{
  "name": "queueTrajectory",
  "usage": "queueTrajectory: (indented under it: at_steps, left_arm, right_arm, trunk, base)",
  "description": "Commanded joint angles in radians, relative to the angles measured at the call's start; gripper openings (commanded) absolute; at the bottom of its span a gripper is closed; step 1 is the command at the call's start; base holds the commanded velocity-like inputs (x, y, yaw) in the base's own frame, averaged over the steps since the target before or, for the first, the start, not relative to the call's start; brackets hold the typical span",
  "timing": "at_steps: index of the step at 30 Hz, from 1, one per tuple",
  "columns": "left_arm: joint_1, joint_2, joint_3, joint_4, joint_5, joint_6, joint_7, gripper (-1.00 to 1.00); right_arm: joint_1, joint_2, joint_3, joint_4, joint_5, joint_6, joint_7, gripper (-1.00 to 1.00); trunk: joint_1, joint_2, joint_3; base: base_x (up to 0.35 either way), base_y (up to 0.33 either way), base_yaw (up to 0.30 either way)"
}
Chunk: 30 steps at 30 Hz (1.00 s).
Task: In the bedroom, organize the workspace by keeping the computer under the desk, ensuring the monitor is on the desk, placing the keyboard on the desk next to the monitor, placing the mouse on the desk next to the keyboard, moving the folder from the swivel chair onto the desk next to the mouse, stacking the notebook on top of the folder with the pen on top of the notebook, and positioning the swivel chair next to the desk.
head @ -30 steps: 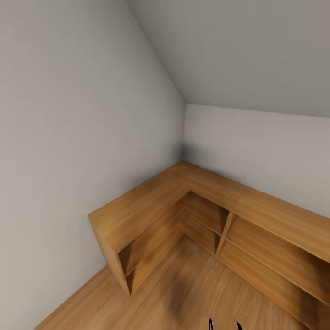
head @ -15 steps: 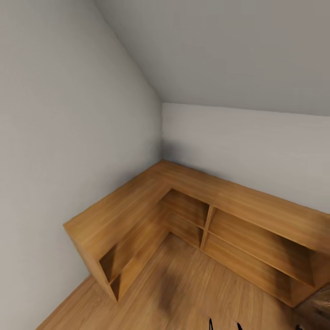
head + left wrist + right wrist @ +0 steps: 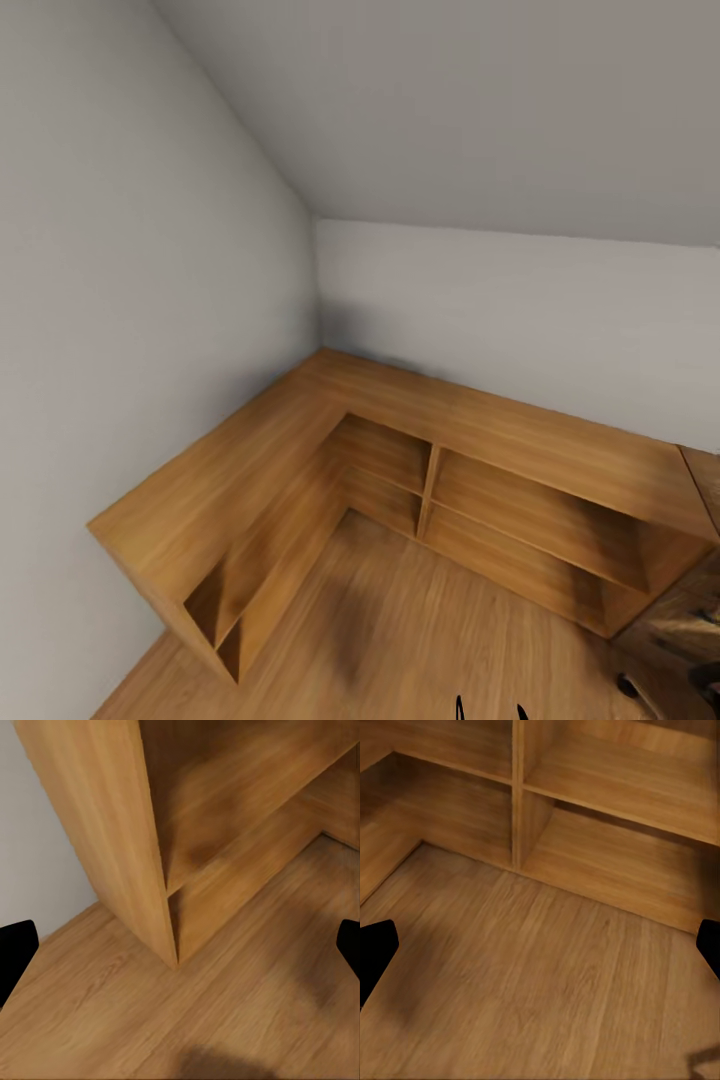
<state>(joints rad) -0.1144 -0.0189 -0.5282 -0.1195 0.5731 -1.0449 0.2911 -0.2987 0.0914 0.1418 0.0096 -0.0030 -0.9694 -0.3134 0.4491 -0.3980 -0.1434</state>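
We face a corner of sloped white walls [image 3: 150, 250] — a low L-shaped wooden shelf [image 3: 300, 440] on wood floor [image 3: 400, 640]. No desk items visible, so we judge everything remains undone. Left gripper [image 3: 180, 952] and right gripper [image 3: 540, 952] both spread wide, holding nothing — the shelf blocks us ahead.

The L-shaped wooden shelf unit [image 3: 400, 470] ends just inside the head view's right edge. Beside it, at the lower right corner, a dark blurred shape [image 3: 690, 640] (perhaps furniture with a caster) is too cropped to identify. Both grippers' fingertips [image 3: 13, 952] barely enter the wrist views' edges.
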Motion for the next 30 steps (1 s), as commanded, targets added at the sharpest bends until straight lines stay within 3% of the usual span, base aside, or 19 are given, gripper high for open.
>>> queueTrajectory:
  at_steps: [1,7,21,30]
  left_arm:
    - [-0.001,0.000,-0.009,0.000,0.004,-0.002,0.007,1.00]
    - [-0.001,-0.001,-0.009,0.000,0.004,-0.002,0.007,1.00]
    - [-0.001,-0.001,-0.009,0.009,0.004,-0.002,0.007,1.00]
    - [-0.001,-0.002,-0.011,0.015,0.004,-0.002,0.008,1.00]
  right_arm:
    - [-0.001,0.000,0.008,0.001,0.000,-0.002,-0.009,1.00]
    - [-0.002,0.001,0.008,0.001,0.001,-0.002,-0.009,1.00]
    - [-0.001,0.001,0.010,0.002,0.003,-0.002,-0.008,1.00]
    - [-0.001,0.001,0.010,0.003,0.003,-0.002,-0.007,1.00]
  trunk:
    - [0.001,-0.002,-0.003]
    - [0.001,-0.002,-0.010]
    - [0.001,-0.002,-0.014]
    - [0.001,-0.002,-0.014]
  base:
    - [0.232,0.198,-0.216]
    - [0.170,0.139,-0.219]
    - [0.019,0.022,-0.274]
    - [0.142,0.256,-0.292]
